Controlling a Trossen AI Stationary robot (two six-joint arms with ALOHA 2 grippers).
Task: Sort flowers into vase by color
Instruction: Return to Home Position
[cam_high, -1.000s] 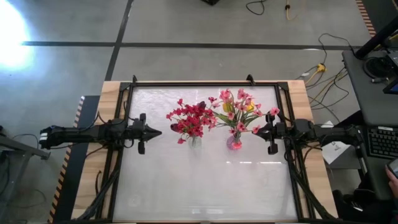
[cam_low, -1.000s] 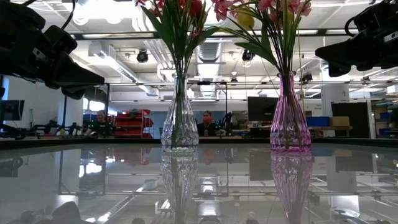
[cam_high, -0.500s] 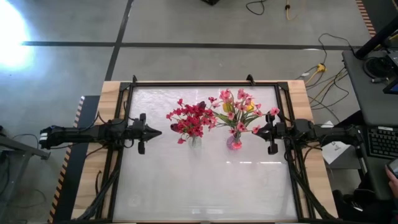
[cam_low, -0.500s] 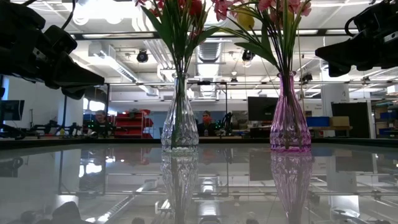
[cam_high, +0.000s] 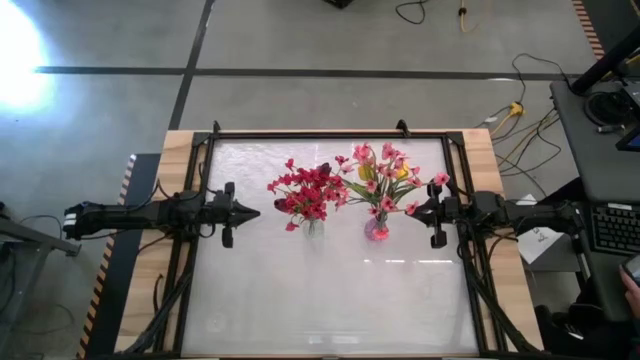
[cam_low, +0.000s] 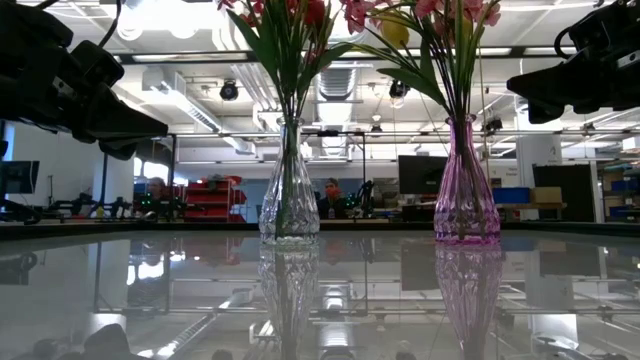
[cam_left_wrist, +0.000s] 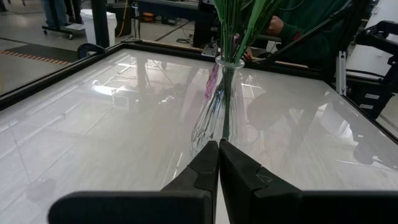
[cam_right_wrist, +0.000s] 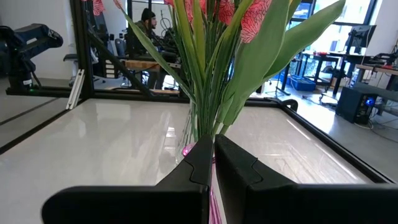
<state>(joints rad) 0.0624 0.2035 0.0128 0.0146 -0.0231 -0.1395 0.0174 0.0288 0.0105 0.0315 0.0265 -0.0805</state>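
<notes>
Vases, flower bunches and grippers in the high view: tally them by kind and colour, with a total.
Clear glass vase: 1
Pink glass vase: 1
Dark-red flower bunch, in the clear vase: 1
Pink-and-yellow flower bunch, in the pink vase: 1
Grippers: 2, left gripper and right gripper, both shut, empty
Total: 6

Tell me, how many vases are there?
2: a clear glass vase holding dark-red flowers nearer the left gripper, and a pink vase holding pink and yellow flowers nearer the right gripper.
</notes>
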